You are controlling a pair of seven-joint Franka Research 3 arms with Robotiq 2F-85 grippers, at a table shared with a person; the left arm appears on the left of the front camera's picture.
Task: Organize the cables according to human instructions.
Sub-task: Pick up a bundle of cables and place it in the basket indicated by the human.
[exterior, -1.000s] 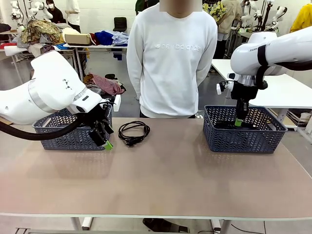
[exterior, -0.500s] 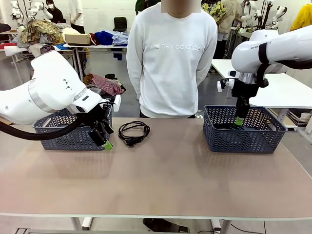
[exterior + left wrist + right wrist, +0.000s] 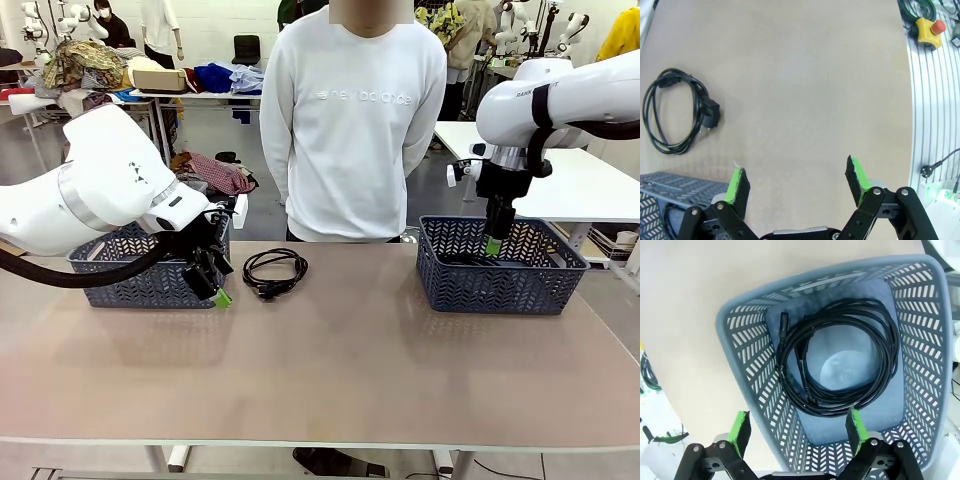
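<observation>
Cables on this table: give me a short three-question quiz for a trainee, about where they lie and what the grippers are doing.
1. True or false: a coiled cable lies inside the right basket, below the right gripper.
2. The other cable lies: A in the person's hand; B on the bare table near the left gripper; C between the right gripper's fingers.
3. Fill in: the left gripper's fingers are ___.
Key: 1 true; 2 B; 3 open.
</observation>
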